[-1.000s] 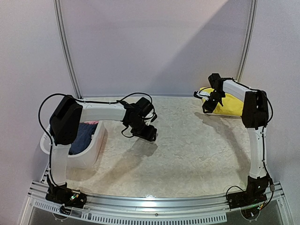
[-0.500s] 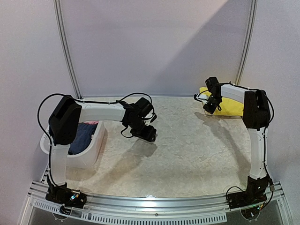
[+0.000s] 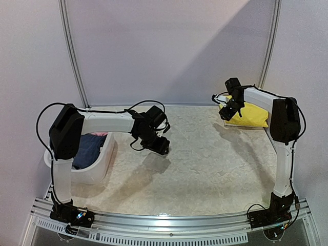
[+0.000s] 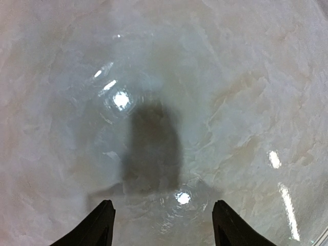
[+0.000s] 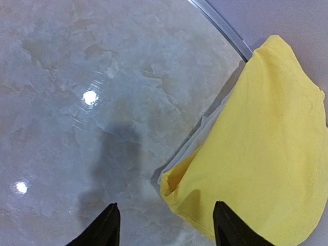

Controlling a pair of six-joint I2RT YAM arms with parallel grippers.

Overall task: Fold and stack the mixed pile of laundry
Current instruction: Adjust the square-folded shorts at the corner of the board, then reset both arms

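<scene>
While its jaws are standing spread with nothing between them, the right gripper is hovering over the table at the far right corner, just at the edge of the yellow shorts. One fingertip is overlapping that edge in the wrist view; whether it is touching, I cannot tell. The shorts are lying in a soft folded heap, and a pale cloth is peeking out from under their side. Well apart, near the table's middle, the left gripper is hanging with fingers wide apart, pinching nothing. At the left edge a basket is holding a navy piece, with a pink piece showing at its far rim.
</scene>
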